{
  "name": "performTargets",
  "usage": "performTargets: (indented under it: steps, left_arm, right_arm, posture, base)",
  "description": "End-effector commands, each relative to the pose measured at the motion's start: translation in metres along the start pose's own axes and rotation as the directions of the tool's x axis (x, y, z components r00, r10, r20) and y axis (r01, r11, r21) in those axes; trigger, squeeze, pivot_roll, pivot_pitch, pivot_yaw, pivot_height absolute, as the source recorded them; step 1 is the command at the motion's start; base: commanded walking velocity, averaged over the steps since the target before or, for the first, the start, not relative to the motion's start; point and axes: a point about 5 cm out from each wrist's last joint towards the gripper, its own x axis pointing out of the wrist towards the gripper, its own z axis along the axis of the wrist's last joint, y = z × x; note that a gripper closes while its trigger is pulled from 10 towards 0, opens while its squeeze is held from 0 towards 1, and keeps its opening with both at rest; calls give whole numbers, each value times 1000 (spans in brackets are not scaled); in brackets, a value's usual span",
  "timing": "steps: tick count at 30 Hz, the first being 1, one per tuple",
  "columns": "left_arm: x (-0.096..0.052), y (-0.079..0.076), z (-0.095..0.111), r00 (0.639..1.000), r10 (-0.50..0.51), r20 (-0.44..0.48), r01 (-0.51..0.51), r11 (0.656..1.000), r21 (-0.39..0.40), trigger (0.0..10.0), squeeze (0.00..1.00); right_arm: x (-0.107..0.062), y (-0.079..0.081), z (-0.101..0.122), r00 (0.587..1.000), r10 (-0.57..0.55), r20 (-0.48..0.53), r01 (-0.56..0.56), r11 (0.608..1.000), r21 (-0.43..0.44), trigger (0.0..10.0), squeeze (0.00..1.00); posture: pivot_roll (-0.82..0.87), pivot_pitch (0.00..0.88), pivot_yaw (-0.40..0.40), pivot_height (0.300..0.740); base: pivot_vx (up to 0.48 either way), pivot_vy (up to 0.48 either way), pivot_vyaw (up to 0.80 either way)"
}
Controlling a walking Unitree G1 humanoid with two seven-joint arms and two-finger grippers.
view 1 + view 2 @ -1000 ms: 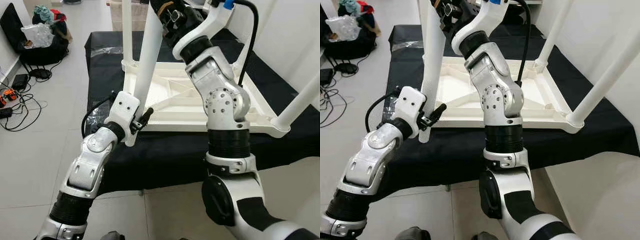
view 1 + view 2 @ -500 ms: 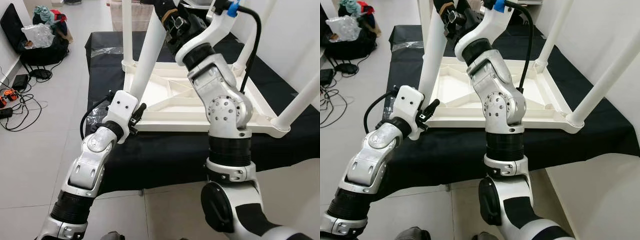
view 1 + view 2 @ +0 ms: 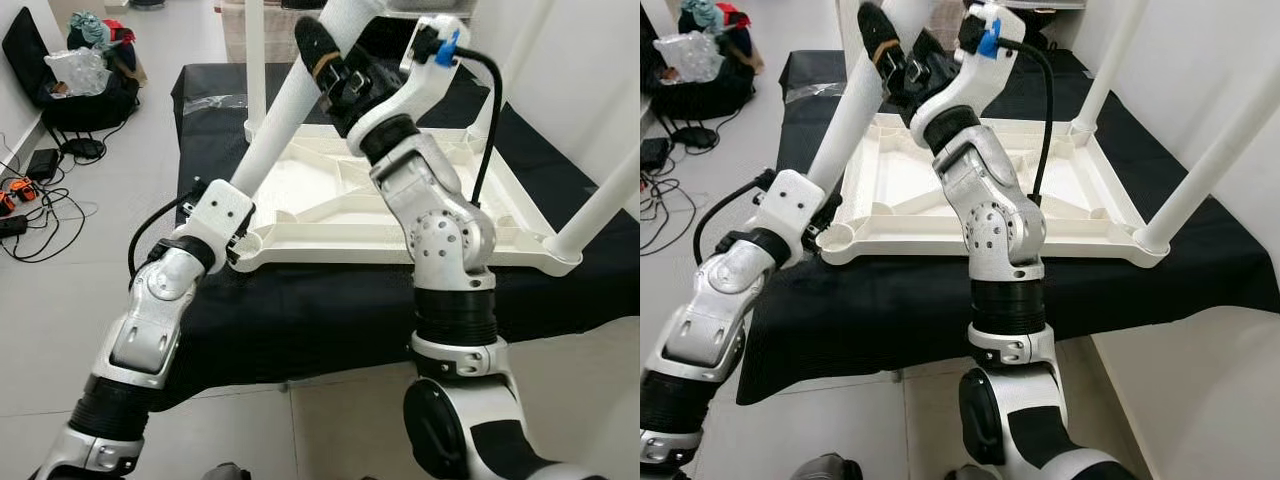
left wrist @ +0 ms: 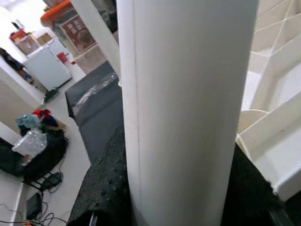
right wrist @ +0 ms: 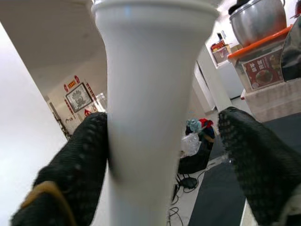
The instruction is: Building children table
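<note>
Left gripper (image 3: 238, 243) clasps the lower end of the leg (image 3: 285, 115), beside the near-left corner of the tabletop (image 3: 400, 235); in the left wrist view both black fingers (image 4: 106, 183) press against the white tube. Right gripper (image 3: 335, 60) is open around the same leg higher up, above the tabletop's far-left part; in the right wrist view one finger (image 5: 77, 165) lies flat on the tube, and the other finger stands a little off it.

The leg is a white tube, tilted, its foot at the corner socket of the tabletop and its top leaning away toward the far side. Whether it is seated in the socket cannot be told.

The tabletop is white, lies upside down with its ribbed underside up, and rests on a black cloth (image 3: 330, 310) over a low platform. Three other legs stand in it: one (image 3: 255, 65) at the far-left corner, one (image 3: 1110, 65) at the far-right corner, one (image 3: 600, 205) at the near-right corner.

On the floor well left of the tabletop lie cables (image 3: 40, 215) and a black bag (image 3: 85, 100) holding clear plastic.
</note>
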Motion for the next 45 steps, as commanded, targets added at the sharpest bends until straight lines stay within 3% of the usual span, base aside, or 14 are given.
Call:
performTargets:
  steps: [1, 2, 3, 13, 16, 18, 19, 20, 22, 23, 24, 34, 41, 45]
  left_arm:
    - [1, 12, 1, 1000, 20, 15, -20, 999, 39, 10000, 0]
    - [1, 12, 1, 1000, 20, 15, -20, 999, 39, 10000, 0]
    - [0, 16, -1, 1000, 28, 10, -28, 998, 54, 10000, 0]
    - [-5, 38, -8, 999, 29, -18, -26, 989, 148, 10000, 0]
    - [-6, 46, -11, 999, 16, -39, -9, 985, 172, 10000, 0]
    - [-6, 46, -11, 999, 16, -39, -9, 985, 172, 10000, 0]
    - [-7, 48, -12, 999, 3, -51, 6, 985, 172, 10000, 0]
    - [-7, 48, -12, 999, 3, -51, 6, 985, 172, 10000, 0]
    - [-7, 47, -11, 996, -40, -75, 52, 985, 163, 10000, 0]
    - [-7, 47, -11, 996, -40, -75, 52, 985, 163, 10000, 0]
    - [-6, 45, -11, 994, -60, -90, 74, 985, 159, 10000, 0]
    - [-4, 15, -6, 982, -148, -117, 151, 988, 16, 10000, 0]
    - [0, -7, 1, 964, -225, -139, 216, 974, -72, 10000, 0]
    - [-2, -13, 2, 951, -269, -156, 257, 962, -91, 10000, 0]
  right_arm:
    - [-4, -11, -7, 999, -44, -22, 44, 999, -24, 10000, 1000]
    - [-4, -11, -7, 999, -44, -22, 44, 999, -24, 10000, 1000]
    - [-7, -15, -11, 997, -62, -43, 61, 997, -38, 10000, 0]
    - [-37, -39, -31, 979, -117, -166, 75, 968, -239, 10000, 0]
    - [-52, -42, -29, 986, -103, -127, -19, 700, -714, 10000, 0]
    - [-52, -42, -29, 986, -103, -127, -19, 700, -714, 10000, 0]
    - [-54, -43, -27, 990, -99, -100, -27, 563, -826, 10000, 0]
    - [-54, -43, -27, 990, -99, -100, -27, 563, -826, 10000, 0]
    - [-54, -41, -15, 1000, -18, -7, -5, 104, -995, 10000, 0]
    - [-54, -41, -15, 1000, -18, -7, -5, 104, -995, 10000, 0]
    - [-54, -38, -13, 999, 32, -2, -1, -47, -999, 10000, 0]
    - [-51, -43, -40, 999, -37, -19, -28, -263, -964, 10000, 0]
    - [-47, -38, -48, 996, 86, 14, 62, -584, -809, 10000, 0]
    - [-43, -37, -41, 991, 108, 75, 125, -609, -783, 10000, 0]
  posture:
    - [34, 12, -53, 740]
    - [34, 12, -53, 740]
    - [35, 12, -53, 740]
    - [36, 18, -54, 740]
    - [29, 24, -47, 740]
    - [29, 24, -47, 740]
    - [29, 24, -47, 740]
    - [29, 24, -47, 740]
    - [27, 26, -46, 740]
    - [27, 26, -46, 740]
    - [30, 25, -45, 740]
    - [31, 26, -49, 740]
    - [33, 32, -50, 740]
    - [36, 35, -49, 740]
  base:
    - [0, 0, 0]
    - [0, 0, 0]
    - [0, 0, 0]
    - [0, 0, 0]
    - [0, 0, 0]
    - [0, 0, 0]
    - [0, 0, 0]
    - [0, 0, 0]
    - [0, 0, 0]
    - [0, 0, 0]
    - [0, 0, 0]
    - [0, 0, 0]
    - [0, 0, 0]
    - [0, 0, 0]
